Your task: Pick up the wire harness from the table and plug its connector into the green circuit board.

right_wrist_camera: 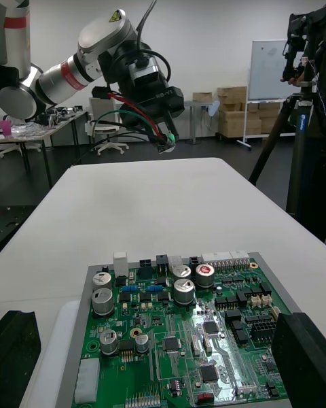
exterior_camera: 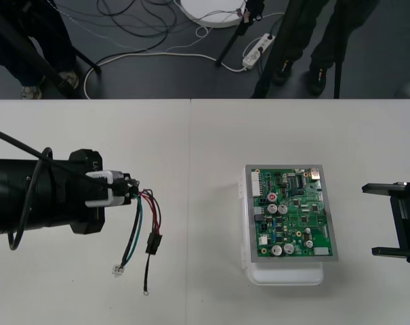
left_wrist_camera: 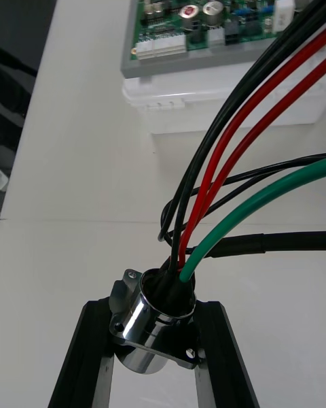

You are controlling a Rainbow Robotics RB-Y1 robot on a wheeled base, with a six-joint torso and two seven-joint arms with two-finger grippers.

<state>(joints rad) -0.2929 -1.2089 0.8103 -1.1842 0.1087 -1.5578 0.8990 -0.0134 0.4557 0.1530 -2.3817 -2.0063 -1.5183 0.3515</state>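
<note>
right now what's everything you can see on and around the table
table: one, light, under everything
circuit board: one, green, right of table centre
base: one, white, under the board
wire harness: one, red, black, green wires, hanging left of the board, unplugged
socket: one, silver metal, between the left jaws
plug: one, black, dangling on the wires
floor cables: several, dark and white, beyond the far edge
left gripper: one, black, jaws shut on the socket
right gripper: one, black, jaws open, parked at table's right
</note>
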